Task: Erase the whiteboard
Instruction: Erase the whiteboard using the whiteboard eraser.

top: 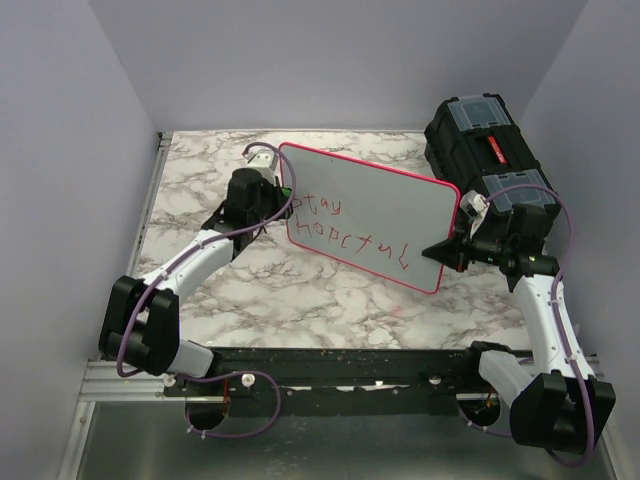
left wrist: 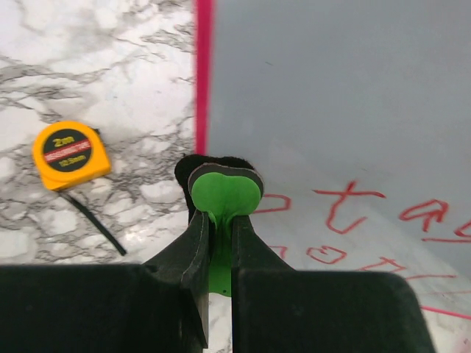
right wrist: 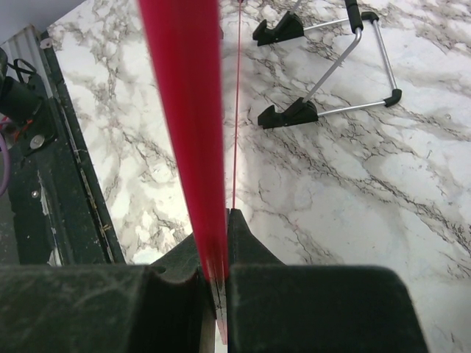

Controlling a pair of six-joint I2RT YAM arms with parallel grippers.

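Observation:
The whiteboard (top: pixel 385 205), white with a pink-red rim, is held tilted above the marble table. Red lettering (top: pixel 352 237) runs across its lower half. My right gripper (top: pixel 450 250) is shut on the board's right edge; the right wrist view shows the rim (right wrist: pixel 184 110) edge-on between its jaws (right wrist: pixel 221 250). My left gripper (top: pixel 278 196) is at the board's left edge, shut on a green eraser (left wrist: pixel 224 193) with a black felt pad. The eraser sits at the rim (left wrist: pixel 203 81), just left of the first red letters (left wrist: pixel 346 206).
A black toolbox (top: pixel 487 150) stands at the back right, close behind my right arm. A yellow tape measure (left wrist: pixel 70 154) lies on the table left of the board. A wire stand with black feet (right wrist: pixel 331 66) lies on the marble (right wrist: pixel 368 191) under the board.

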